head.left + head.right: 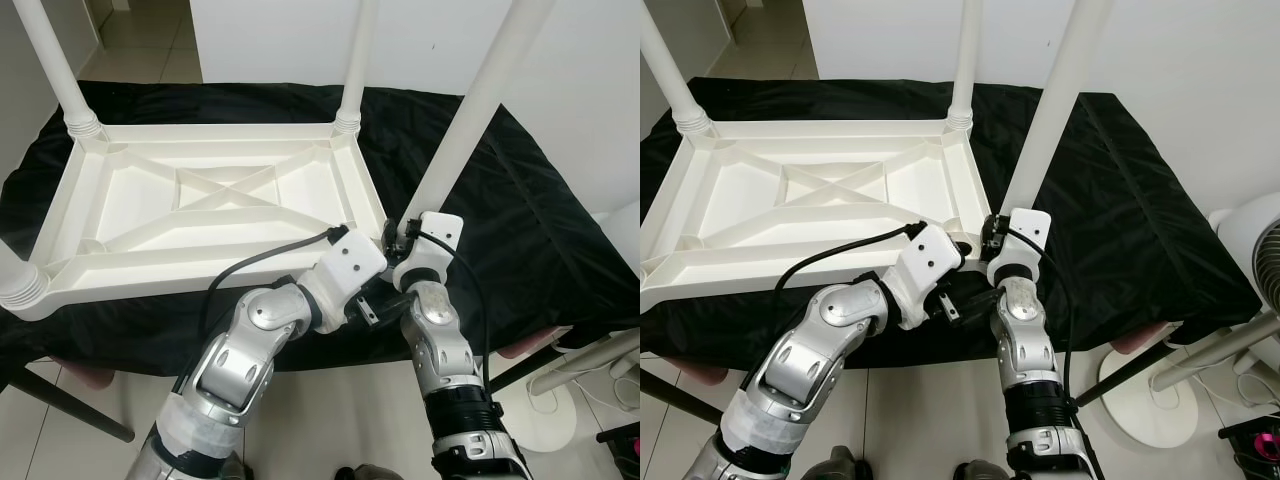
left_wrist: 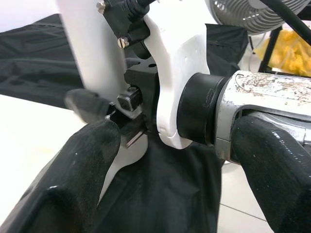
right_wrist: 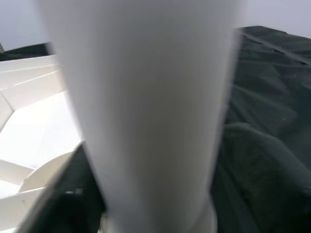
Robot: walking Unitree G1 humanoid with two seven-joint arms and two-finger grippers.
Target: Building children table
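Lying upside down on a black cloth-covered surface [image 1: 520, 230], the white plastic children's table top [image 1: 200, 200] shows its ribbed underside with crossed braces, and white round legs stand at its corners. The right end effector [image 1: 392, 238] is clenched around the base of the near-right white tubular leg [image 1: 470, 120], which stands tilted at that corner's socket. The left end effector [image 2: 97, 141] sits just beside the right wrist; it is released.

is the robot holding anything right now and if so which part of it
The right gripper grips the white table leg at its base, by the tabletop corner. Left gripper is empty.
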